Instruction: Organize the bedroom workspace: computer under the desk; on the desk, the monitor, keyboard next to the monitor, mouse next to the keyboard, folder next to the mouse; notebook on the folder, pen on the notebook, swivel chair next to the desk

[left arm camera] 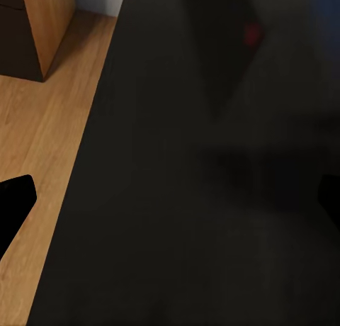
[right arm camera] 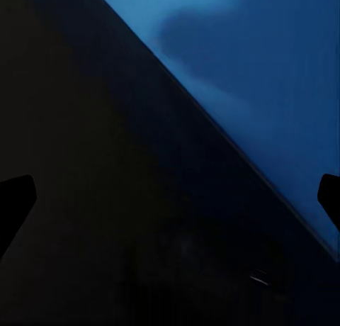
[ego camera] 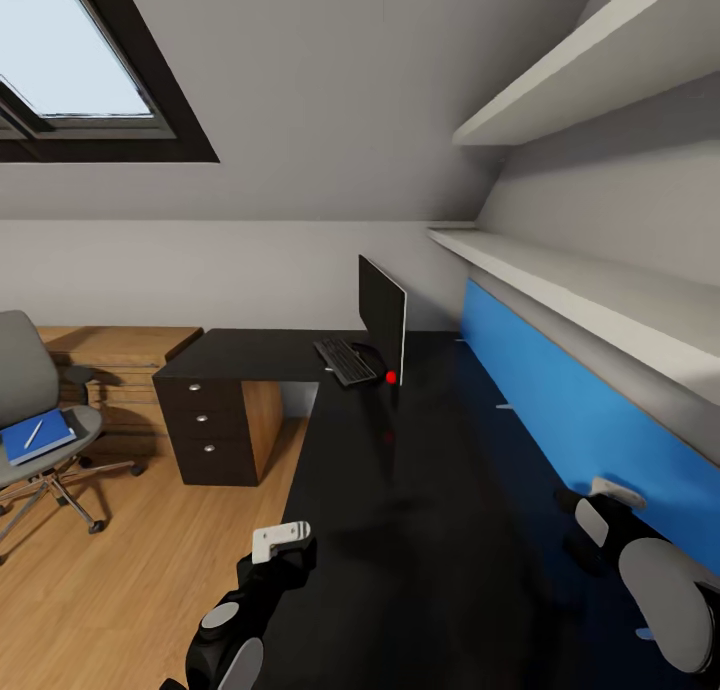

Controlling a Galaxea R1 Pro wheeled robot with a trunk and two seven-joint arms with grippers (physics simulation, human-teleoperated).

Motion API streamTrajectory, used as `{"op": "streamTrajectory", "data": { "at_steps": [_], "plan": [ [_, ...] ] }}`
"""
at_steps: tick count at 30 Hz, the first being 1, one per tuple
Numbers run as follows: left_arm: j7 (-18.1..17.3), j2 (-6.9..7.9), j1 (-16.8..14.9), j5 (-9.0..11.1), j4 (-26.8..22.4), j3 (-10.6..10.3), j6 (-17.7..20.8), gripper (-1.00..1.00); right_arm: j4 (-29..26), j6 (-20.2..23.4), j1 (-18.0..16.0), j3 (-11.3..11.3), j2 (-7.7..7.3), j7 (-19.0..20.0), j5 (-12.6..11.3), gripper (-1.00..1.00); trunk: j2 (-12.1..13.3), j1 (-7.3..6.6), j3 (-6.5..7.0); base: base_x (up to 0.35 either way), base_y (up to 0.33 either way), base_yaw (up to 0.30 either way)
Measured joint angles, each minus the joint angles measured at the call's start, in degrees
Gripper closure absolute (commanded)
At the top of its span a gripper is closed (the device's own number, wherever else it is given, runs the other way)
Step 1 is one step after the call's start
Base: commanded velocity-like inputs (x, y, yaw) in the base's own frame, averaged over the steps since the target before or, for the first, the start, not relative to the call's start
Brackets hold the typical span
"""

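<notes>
Hovering fingers (left arm camera: 15,205) spread wide, holding nothing

Bare desk (ego camera: 430,490) lies open ahead of both grippers; monitor (ego camera: 382,330) and keyboard (ego camera: 345,360) (far end) stand beyond, blue wall panel (ego camera: 590,410) just beside the right gripper (ego camera: 600,510).

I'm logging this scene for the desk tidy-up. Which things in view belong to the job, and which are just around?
Part of the job:
- glossy black L-shaped desk
- wide black flat monitor
- slim black keyboard
- grey padded swivel chair
- flat bright-blue folder
- thin white pen

Just around:
- low wooden drawer cabinet
- white wall shelves
- blue wall panel
- dark-framed skylight
</notes>
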Motion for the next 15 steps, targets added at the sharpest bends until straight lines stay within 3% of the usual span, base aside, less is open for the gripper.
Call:
{"op": "streamTrajectory", "data": {
  "at_steps": [5, 15],
  "plan": [
    [0.01, 0.00, 0.00, -0.01, -0.02, -0.02, 0.00, -1.00, -0.04, 1.44, 0.00, 0.06, -0.01, -0.27, 0.00, -1.00, 0.00, 0.00, 0.00, 0.000, 0.000, 0.000],
    [0.01, -0.01, 0.00, -0.02, -0.03, -0.03, -0.01, -1.00, -0.05, 1.87, 0.00, 0.07, 0.06, -0.30, 0.00, -1.00, -4.00, 2.19, -1.79, 0.000, 0.000, 0.000]
  ]
}}
